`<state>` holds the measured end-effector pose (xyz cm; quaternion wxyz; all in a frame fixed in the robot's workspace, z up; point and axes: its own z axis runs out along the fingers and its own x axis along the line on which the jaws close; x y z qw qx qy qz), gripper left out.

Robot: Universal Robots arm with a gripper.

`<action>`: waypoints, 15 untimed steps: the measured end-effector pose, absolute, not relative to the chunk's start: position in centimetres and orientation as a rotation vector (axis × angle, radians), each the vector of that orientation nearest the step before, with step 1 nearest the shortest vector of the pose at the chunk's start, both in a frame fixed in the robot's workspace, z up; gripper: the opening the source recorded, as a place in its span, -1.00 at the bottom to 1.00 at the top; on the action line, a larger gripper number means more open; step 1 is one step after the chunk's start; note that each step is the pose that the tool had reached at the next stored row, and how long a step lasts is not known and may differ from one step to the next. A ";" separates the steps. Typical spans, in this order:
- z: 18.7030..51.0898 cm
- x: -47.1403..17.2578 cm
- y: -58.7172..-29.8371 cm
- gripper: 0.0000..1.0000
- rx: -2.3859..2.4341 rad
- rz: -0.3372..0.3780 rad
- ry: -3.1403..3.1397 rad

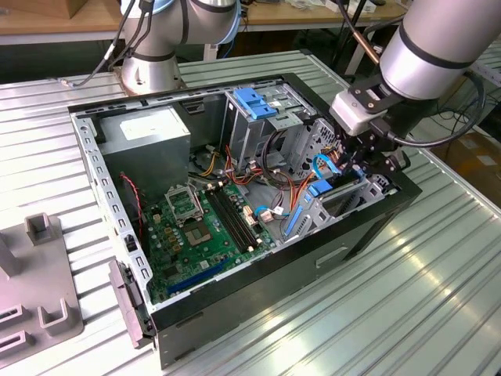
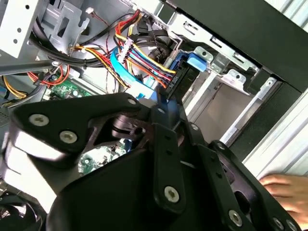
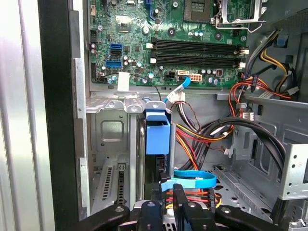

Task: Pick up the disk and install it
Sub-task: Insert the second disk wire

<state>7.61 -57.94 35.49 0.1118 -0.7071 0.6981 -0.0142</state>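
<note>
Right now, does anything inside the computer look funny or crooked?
Yes. The disk with its blue frame stands on edge at a slant in the drive bay on the exterior view's right, under the gripper, not lying flat. A person's hand also rests beside the case in the second wrist view.

Disk [image 1: 333, 196], dark slab in bright blue carrier frame, standing on edge in the case's drive bay
</note>
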 end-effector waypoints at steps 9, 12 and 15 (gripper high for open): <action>35.7 7.6 -57.9 -0.80 -2.076 -0.042 2.050; 35.7 7.6 -57.9 -0.80 -2.076 -0.042 2.050; 35.8 7.6 -57.9 -0.80 -2.076 -0.042 2.050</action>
